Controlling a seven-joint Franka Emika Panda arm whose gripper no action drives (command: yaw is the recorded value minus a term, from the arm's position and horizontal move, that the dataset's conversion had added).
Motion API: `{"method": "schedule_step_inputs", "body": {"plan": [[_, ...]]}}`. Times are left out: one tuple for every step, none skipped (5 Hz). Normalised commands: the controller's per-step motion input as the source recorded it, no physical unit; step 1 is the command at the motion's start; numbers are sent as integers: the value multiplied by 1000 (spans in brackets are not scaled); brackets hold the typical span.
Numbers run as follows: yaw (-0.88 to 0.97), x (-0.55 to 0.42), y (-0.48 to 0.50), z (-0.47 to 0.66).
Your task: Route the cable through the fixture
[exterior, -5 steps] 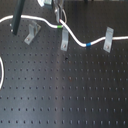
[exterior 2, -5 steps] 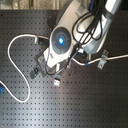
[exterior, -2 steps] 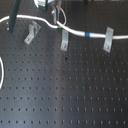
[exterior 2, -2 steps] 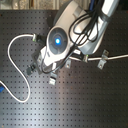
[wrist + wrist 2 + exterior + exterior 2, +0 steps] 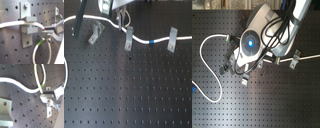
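The white cable (image 5: 94,20) runs across the back of the black perforated board. It passes the middle fixture (image 5: 129,39), its blue band (image 5: 151,42) lies past that fixture, and it reaches the right fixture (image 5: 171,40). My gripper (image 5: 123,19) is just behind the middle fixture. In the first wrist view the cable (image 5: 12,24) lies in the slot of the grey fixture (image 5: 27,25) and ends between my fingers, with the gripper (image 5: 46,33) shut on it. The green band (image 5: 40,44) hangs just below my grip. It also shows in the second wrist view (image 5: 42,87).
A third fixture (image 5: 95,34) stands at the first exterior view's left. A slack cable loop (image 5: 207,55) lies at the second exterior view's left. The arm (image 5: 257,45) covers the middle of the board in the second exterior view. A dark pole (image 5: 80,20) leans at back left.
The arm has shifted slightly toward the second exterior view's left with the cable still in the gripper. The cable has come down into the middle fixture.
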Motion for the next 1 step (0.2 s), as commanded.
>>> {"method": "schedule_step_inputs", "body": {"plan": [[3,0,0,0]]}}
